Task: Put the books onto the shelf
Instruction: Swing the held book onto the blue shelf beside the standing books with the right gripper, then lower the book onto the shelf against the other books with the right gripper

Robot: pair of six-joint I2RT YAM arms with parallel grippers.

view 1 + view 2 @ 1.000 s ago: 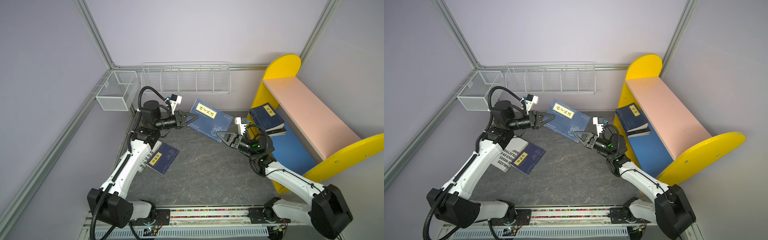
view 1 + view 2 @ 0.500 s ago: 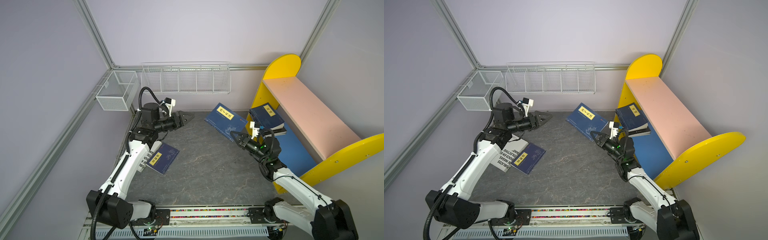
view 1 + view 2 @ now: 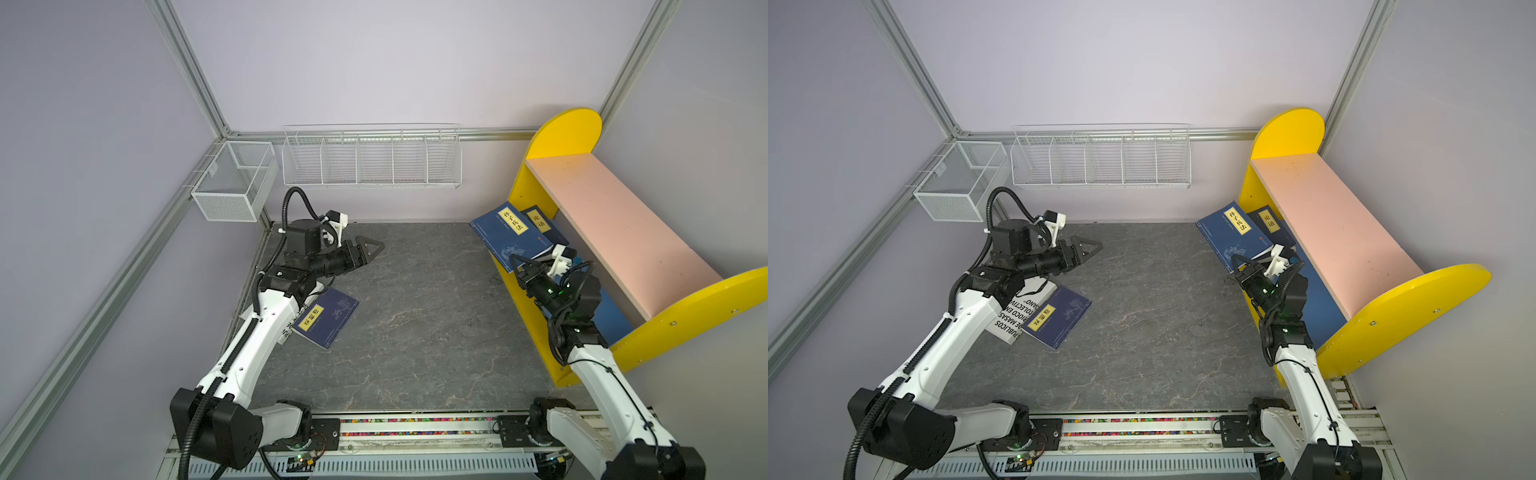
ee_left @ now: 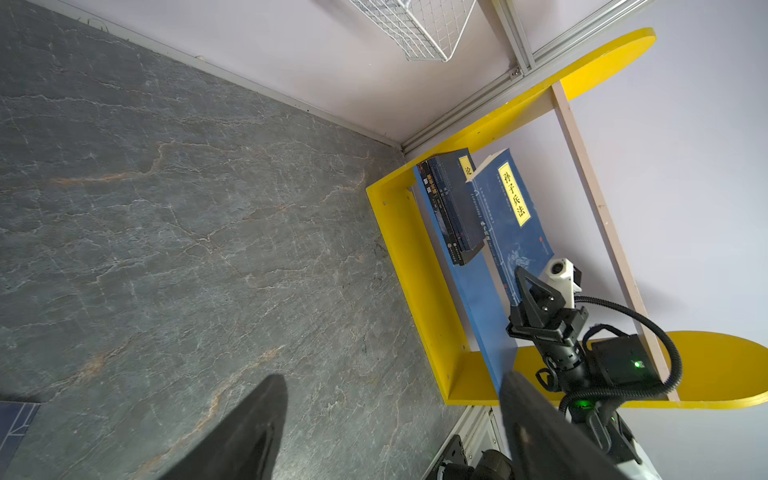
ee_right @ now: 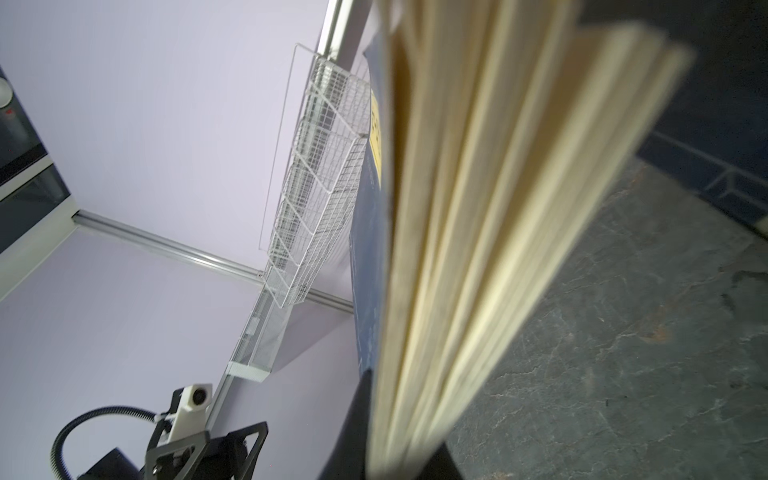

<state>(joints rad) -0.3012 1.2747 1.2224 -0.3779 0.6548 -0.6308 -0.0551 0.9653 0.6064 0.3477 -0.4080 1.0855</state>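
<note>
Right gripper (image 3: 514, 261) pinches the lower edge of a navy paperback (image 3: 510, 237), its cream pages fanning loose in the right wrist view. A second ago the book hung mid-table between both grippers; now it tilts over the blue lower board at the far end of the shelf (image 3: 562, 132), just above the stacked books (image 3: 543, 222). Left gripper (image 3: 371, 247) has let go, jaws spread and empty above the grey veined mat (image 3: 415, 324). Beside its arm a second navy book (image 3: 328, 316) lies flat, touching the thick white book (image 3: 1016, 318).
</note>
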